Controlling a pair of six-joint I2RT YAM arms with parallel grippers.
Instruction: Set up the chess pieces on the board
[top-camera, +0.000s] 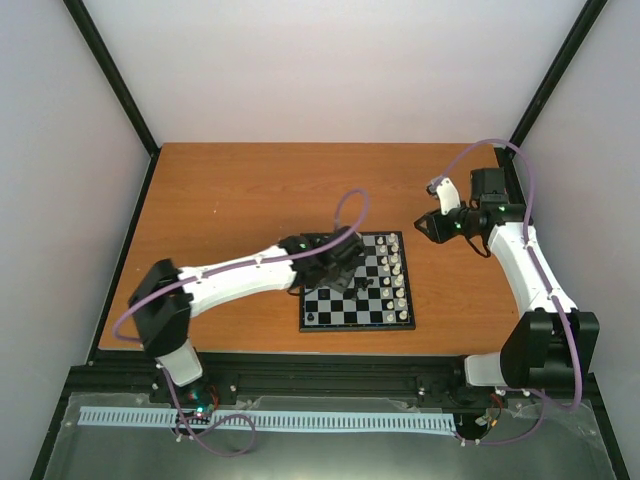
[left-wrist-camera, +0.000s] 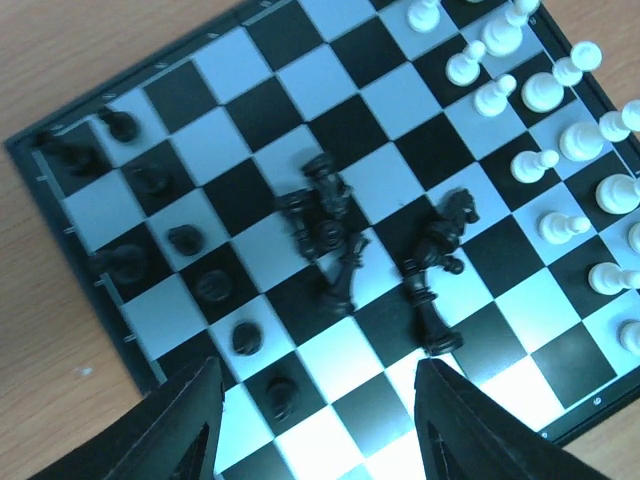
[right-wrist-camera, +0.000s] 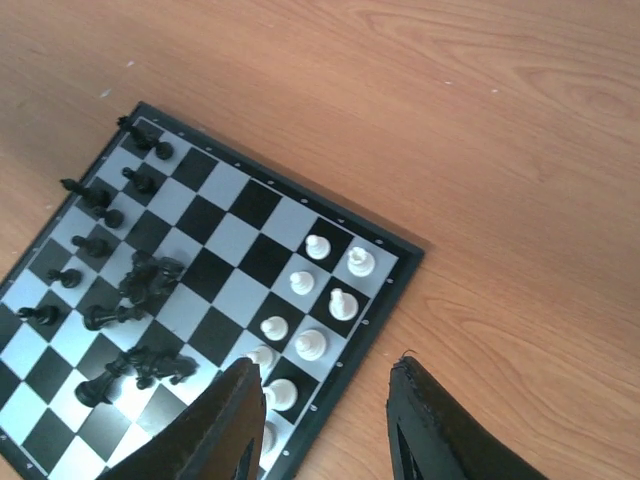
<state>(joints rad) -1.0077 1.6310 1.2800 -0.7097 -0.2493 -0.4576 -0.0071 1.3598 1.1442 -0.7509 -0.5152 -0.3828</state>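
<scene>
The board (top-camera: 345, 310) lies at the table's near middle. White chess pieces (top-camera: 398, 280) stand in two rows along its right side. In the left wrist view several black pieces (left-wrist-camera: 325, 225) lie toppled in a heap mid-board, and black pawns (left-wrist-camera: 185, 240) stand along the left side. My left gripper (top-camera: 345, 262) hovers over the board's middle, and its jaws (left-wrist-camera: 315, 400) are open with a black pawn between them. My right gripper (top-camera: 424, 228) hangs above the wood just off the board's far right corner. It (right-wrist-camera: 325, 390) is open and empty, over the board's edge beside the white pieces (right-wrist-camera: 330, 300).
The board (right-wrist-camera: 230, 240) rests on a brown wooden table (top-camera: 230, 190) enclosed by pale walls with black frame posts. A black rail (top-camera: 330, 375) runs along the near edge, where both arm bases sit.
</scene>
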